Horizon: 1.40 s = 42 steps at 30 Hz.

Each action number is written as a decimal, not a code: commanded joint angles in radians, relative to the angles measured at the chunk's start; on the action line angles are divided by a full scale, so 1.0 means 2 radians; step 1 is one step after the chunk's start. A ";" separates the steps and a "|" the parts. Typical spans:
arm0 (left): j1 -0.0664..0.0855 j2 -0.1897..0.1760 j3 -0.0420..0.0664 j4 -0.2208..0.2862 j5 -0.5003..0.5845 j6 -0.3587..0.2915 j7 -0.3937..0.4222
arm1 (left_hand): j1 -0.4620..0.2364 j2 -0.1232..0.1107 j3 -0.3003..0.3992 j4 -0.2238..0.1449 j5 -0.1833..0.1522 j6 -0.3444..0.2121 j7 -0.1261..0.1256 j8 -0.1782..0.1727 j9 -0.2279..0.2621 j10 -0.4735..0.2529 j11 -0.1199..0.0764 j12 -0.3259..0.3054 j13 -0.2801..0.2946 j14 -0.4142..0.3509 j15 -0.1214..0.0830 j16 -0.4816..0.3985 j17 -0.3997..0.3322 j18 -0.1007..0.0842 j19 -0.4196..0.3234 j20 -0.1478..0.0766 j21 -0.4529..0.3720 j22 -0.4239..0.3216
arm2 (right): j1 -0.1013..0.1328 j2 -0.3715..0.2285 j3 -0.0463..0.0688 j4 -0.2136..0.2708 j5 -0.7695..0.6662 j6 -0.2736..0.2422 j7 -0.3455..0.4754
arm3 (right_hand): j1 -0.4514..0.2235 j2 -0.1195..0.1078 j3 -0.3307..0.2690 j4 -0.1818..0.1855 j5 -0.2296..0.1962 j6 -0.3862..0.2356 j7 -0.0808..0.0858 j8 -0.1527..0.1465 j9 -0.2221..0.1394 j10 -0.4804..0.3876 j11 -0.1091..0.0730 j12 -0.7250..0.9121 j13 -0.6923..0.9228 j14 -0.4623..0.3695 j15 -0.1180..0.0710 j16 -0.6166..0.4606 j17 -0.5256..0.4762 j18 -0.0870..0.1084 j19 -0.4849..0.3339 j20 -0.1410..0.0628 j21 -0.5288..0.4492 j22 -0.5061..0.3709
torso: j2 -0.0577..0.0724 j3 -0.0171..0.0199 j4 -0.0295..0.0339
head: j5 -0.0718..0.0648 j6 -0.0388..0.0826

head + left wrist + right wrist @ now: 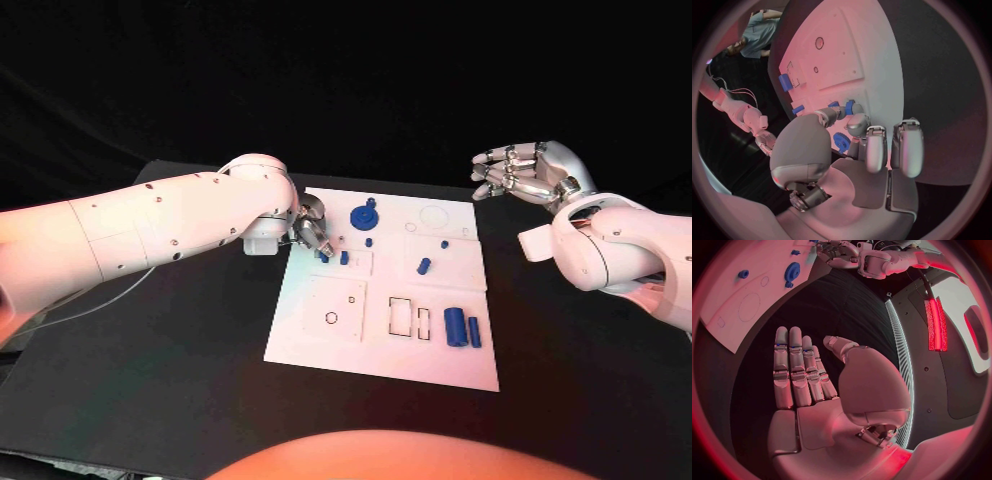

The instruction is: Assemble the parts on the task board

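The right hand (826, 390) hangs open-palmed above the black table (836, 310), fingers straight together; the white task board (748, 295) nearby.

Black counter (173, 380), matte, square-cornered, set against unlit black backdrop (346, 70) on all far sides. Reddish-pink light cast across scene. Glowing red strip (936, 322) seen off to one side, beside pale curved edging (898, 340).

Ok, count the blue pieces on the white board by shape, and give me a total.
Gear: 1
Long pegs: 2
Small pieces: 6, as far as I can tell
Total: 9
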 commanded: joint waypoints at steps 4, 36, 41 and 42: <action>-0.005 0.001 -0.004 -0.001 -0.003 0.022 -0.006 | -0.001 0.001 -0.003 0.000 -0.002 0.005 0.000 0.003 0.001 0.002 -0.003 0.002 0.001 0.053 -0.003 0.002 0.132 -0.009 0.012 -0.004 0.001 0.059 | 0.000 0.000 0.000 0.000 -0.001 0.002 0.005 | -0.004 -0.001 -0.001 0.003 0.003 -0.003 0.001 -0.003 0.000 0.001 0.002 -0.003 0.001 -0.003 0.000 -0.003 0.001 0.006 0.000 0.002 -0.002 0.000 | 0.000 0.0002 -0.0003 | 0.000 0.000; -0.005 -0.001 -0.004 -0.002 -0.041 0.017 0.001 | 0.008 -0.011 -0.021 -0.005 -0.005 0.010 -0.003 0.008 0.005 0.006 -0.006 0.006 0.006 0.053 -0.005 0.002 0.132 -0.009 0.013 -0.006 0.001 0.061 | 0.000 -0.001 0.000 0.003 -0.001 0.001 0.005 | -0.004 -0.001 -0.001 0.003 0.003 -0.003 0.001 -0.003 0.000 0.001 0.002 -0.003 0.001 -0.003 0.000 -0.003 0.001 0.006 0.000 0.002 -0.002 0.000 | 0.001 0.0000 -0.0005 | 0.000 0.001; -0.005 -0.001 -0.004 -0.001 -0.042 0.017 0.000 | 0.006 -0.011 -0.023 -0.002 -0.006 0.011 -0.003 0.008 0.005 0.006 -0.006 0.006 0.007 0.053 -0.005 0.002 0.132 -0.010 0.013 -0.006 0.002 0.061 | 0.000 -0.001 0.000 0.003 -0.001 0.001 0.006 | -0.004 -0.001 -0.001 0.003 0.003 -0.003 0.001 -0.003 0.000 0.001 0.002 -0.003 0.001 -0.003 0.000 -0.003 0.001 0.006 0.000 0.002 -0.002 0.000 | 0.000 -0.0001 0.0000 | 0.000 0.000; -0.005 -0.001 -0.004 -0.001 -0.042 0.017 0.000 | 0.003 -0.010 -0.026 0.002 -0.007 0.012 -0.003 0.008 0.005 0.007 -0.006 0.007 0.007 0.053 -0.005 0.002 0.132 -0.010 0.013 -0.006 0.002 0.061 | 0.000 -0.002 0.000 0.003 -0.001 0.001 0.006 | -0.004 -0.001 -0.001 0.003 0.003 -0.003 0.001 -0.003 0.000 0.001 0.002 -0.003 0.001 -0.003 0.000 -0.003 0.001 0.006 0.000 0.002 -0.002 0.000 | 0.000 -0.0001 0.0000 | 0.000 0.000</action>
